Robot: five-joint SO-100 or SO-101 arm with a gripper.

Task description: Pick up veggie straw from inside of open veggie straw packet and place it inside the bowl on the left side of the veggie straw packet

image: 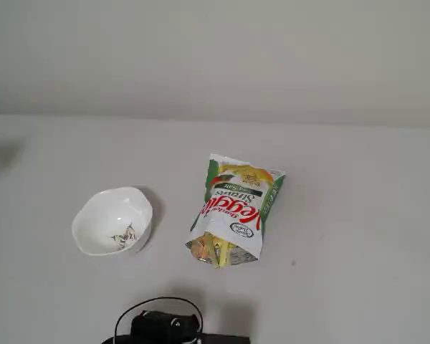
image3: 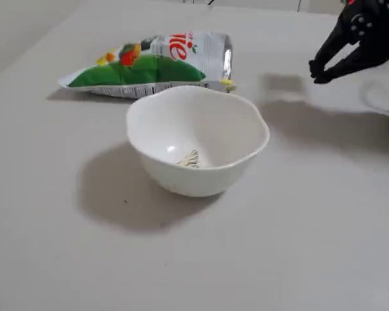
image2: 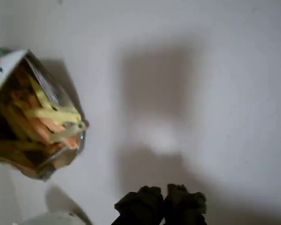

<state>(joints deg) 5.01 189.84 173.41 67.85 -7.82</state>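
Observation:
The veggie straw packet [image: 233, 208] lies flat on the white table, its open mouth toward the arm. In the wrist view its mouth [image2: 2, 70] shows several yellow and orange straws [image2: 51, 115] bunched inside; I cannot single out one veggie straw. The white bowl [image: 111, 215] with the wavy rim stands left of the packet in a fixed view and holds nothing but its small dark drawing [image3: 189, 159]. My gripper [image2: 163, 199] is shut and empty, hovering over bare table beside the packet's mouth. It also shows in a fixed view [image3: 319, 72], apart from packet [image3: 149, 68] and bowl [image3: 201, 175].
The arm's dark gripper and cable [image: 165, 326] show at the near edge in a fixed view. A pale wall rises behind the table. The bowl's rim [image2: 51, 219] just enters the wrist view at the bottom left.

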